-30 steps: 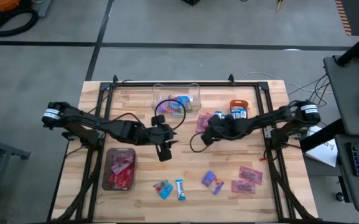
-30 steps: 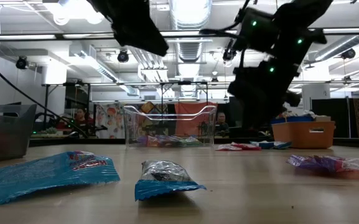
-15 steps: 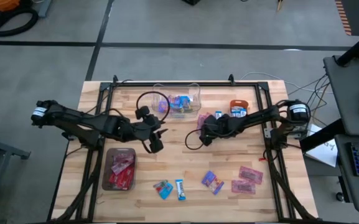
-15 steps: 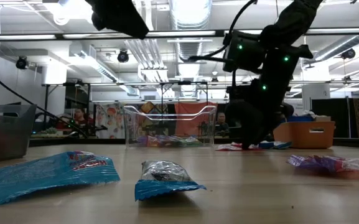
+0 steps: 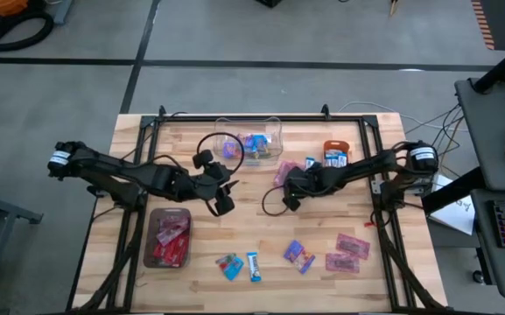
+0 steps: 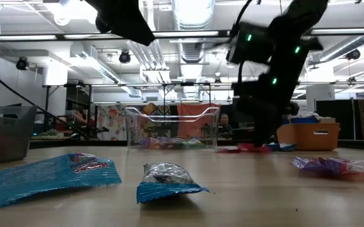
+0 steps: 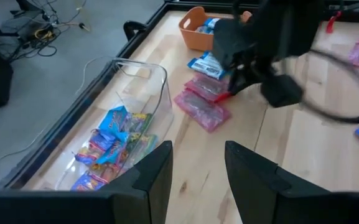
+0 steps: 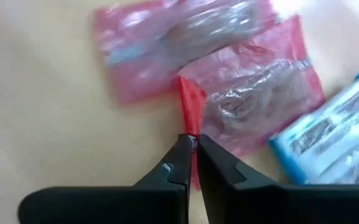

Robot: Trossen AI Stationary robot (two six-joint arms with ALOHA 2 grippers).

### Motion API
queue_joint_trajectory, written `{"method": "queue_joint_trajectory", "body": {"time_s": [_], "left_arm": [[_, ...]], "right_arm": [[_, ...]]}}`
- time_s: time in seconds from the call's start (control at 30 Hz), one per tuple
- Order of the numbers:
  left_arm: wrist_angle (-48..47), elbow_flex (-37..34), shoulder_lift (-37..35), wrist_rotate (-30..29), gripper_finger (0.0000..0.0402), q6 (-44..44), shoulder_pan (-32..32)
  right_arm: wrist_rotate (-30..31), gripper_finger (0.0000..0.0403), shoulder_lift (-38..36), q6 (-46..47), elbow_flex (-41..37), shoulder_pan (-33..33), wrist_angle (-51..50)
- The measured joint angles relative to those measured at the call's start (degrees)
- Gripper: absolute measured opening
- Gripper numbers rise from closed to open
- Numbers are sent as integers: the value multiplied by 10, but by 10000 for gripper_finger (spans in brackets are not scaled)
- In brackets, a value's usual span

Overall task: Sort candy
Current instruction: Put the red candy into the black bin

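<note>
Pink-red candy packets (image 8: 254, 93) lie flat on the wooden table, right of the clear box (image 5: 248, 144). My right gripper (image 8: 193, 142) is shut on one, slanting down at them (image 5: 289, 181). In the low view it reaches the tabletop (image 6: 257, 144). More candy lies flat near the front edge: teal (image 5: 228, 265), blue-and-white (image 5: 253, 265), purple (image 5: 298, 255) and pink (image 5: 353, 246). My left gripper (image 7: 198, 171) hangs open and empty above the table's middle (image 5: 220, 203), with its fingers toward the box. My right gripper pinches the red end seam (image 8: 190, 115) of a pink-red packet between its two fingertips. The fingers slant down from above, coming from the table's right side. The packet lies on the table, half over a second pink packet (image 8: 167, 43).
The clear box holds several blue and mixed sweets (image 7: 114, 130). A small orange bowl (image 5: 335, 150) at the back right holds blue-and-white packets, and another lies beside it (image 5: 309, 162). A dark tray (image 5: 169, 236) at the front left holds red sweets. Black rails frame the table.
My right gripper has come down from above the table onto the pink-red packets and turned a little. My left gripper has risen and drawn back toward the table's left edge, staying open.
</note>
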Motion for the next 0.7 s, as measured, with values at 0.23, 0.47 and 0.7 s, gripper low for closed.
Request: {"method": "queue_joint_trajectory", "body": {"time_s": [0.23, 0.47, 0.7], "left_arm": [[0, 0, 0, 0, 131, -6, -19], [1, -6, 0, 0, 131, -13, -32], [1, -32, 0, 1, 131, -37, -41]], "right_arm": [[-94, 9, -61, 12, 6, 57, -21], [-130, 9, -78, 61, 6, 105, -23], [-193, 12, -79, 61, 6, 118, -54]]}}
